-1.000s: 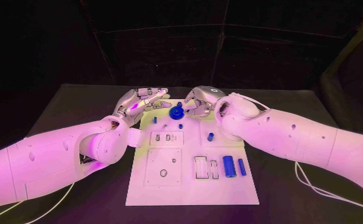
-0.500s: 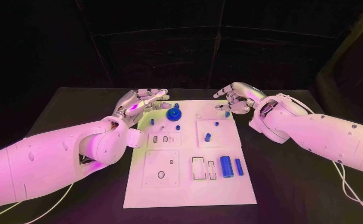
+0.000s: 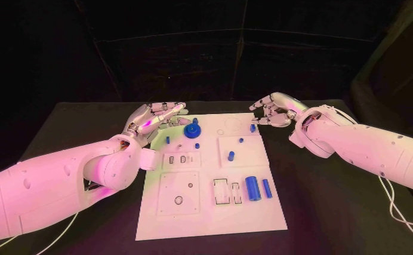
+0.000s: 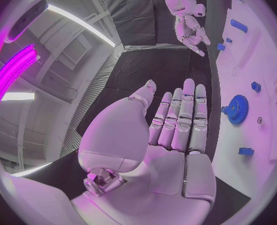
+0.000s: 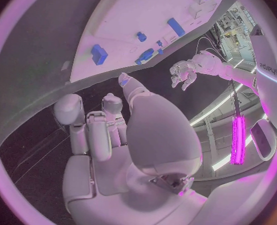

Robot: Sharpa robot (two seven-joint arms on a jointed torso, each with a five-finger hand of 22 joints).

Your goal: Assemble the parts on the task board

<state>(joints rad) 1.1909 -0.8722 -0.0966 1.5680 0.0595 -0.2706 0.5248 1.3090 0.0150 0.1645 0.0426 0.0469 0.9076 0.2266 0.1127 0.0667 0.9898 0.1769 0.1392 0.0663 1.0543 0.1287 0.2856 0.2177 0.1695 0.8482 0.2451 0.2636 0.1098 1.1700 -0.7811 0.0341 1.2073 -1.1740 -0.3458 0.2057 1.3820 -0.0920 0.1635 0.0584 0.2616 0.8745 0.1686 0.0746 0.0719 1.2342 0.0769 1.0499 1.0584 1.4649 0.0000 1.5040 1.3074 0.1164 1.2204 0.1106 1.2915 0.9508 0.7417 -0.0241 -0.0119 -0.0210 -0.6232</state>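
Note:
The white task board (image 3: 206, 207) lies in the middle of the black table. A blue gear (image 3: 191, 131) stands near its far left corner and also appears in the left wrist view as the gear (image 4: 237, 109). My left hand (image 3: 155, 117) hovers just left of the gear with flat, straight fingers (image 4: 183, 120) and holds nothing. My right hand (image 3: 274, 111) is off the board's far right corner, fingers loosely bent and apart, nothing in them (image 5: 113, 135). A small blue peg (image 3: 252, 128) stands on the board beside it, also seen as the peg (image 5: 99, 54).
Small blue parts (image 3: 231, 156) dot the board's middle. A large blue cylinder (image 3: 252, 187) and a thin blue bar (image 3: 266, 188) lie at its near right, beside rectangular slots (image 3: 222, 190). Bare black table (image 3: 327, 207) lies on both sides.
My right hand has left the blue gear and moved right to the board's far right corner. The left hand has stayed beside the gear. The camera shifted a little.

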